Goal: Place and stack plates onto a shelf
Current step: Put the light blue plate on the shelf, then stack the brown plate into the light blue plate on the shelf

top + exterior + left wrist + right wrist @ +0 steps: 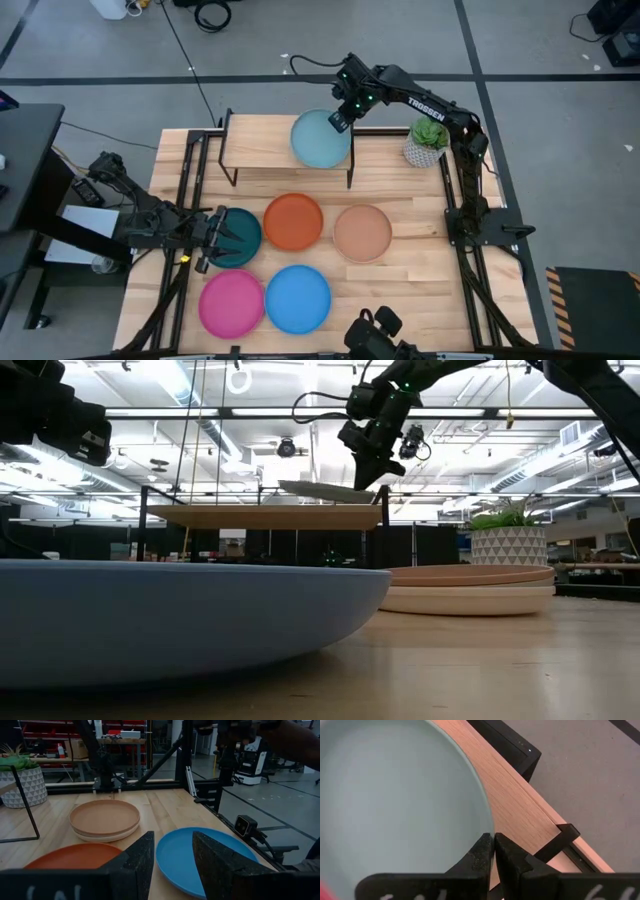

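A pale teal plate (320,140) is at the right half of the light-wood shelf (262,150). My right gripper (341,121) is shut on its rim. In the low view the plate (322,490) sits slightly tilted just over the shelf board (265,516); I cannot tell whether it touches the board. My left gripper (205,248) is open and empty, raised by the left edge of the dark teal plate (238,236). The orange (293,222), pink (231,303) and blue (298,298) plates lie flat on the table. The tan plate (362,232) lies on the cream plate (105,836). The grey plate is not in view. My right gripper pinches the pale teal plate's rim (491,836) on its far right side, one finger (482,852) inside the plate and one (507,856) outside. The fingers come from above, slanting down. The plate reaches out from the fingers over the shelf board, slightly tilted.
A potted plant in a white patterned pot (428,143) stands right of the shelf. The shelf's left half (255,140) is bare. Black frame rails (455,200) run along the table's left and right sides.
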Robot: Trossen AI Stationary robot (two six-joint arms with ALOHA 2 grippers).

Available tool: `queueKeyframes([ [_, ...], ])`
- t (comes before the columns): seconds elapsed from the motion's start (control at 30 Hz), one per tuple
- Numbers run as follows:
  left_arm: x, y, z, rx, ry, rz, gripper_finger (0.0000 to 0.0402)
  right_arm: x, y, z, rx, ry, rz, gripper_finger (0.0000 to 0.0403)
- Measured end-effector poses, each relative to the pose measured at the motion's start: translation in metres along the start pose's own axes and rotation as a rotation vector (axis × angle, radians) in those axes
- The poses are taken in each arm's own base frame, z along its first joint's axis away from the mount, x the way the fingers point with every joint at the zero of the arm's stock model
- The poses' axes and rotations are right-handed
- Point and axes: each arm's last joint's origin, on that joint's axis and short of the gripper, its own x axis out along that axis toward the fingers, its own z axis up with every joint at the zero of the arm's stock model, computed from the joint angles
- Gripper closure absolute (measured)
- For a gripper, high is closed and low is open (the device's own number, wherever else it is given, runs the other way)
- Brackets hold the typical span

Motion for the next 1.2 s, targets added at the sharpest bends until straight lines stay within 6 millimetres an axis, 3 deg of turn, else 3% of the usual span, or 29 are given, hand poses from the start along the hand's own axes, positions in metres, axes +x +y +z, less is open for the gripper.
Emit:
queueKeyframes([
  [0.43,0.000,0.000,0.000,0.000,0.000,-0.001,0.0260,0.015,0.002,-0.006,-0.008,0.021,-0.033,0.0369],
  [1.03,0.000,0.000,0.000,0.001,0.001,0.000,0.0260,0.015,0.001,-0.002,-0.011,-0.025,-0.072,0.0369],
  [1.2,0.000,0.000,0.000,-0.001,0.003,-0.001,0.0260,0.015,0.003,-0.005,-0.012,0.012,-0.007,0.0369],
])
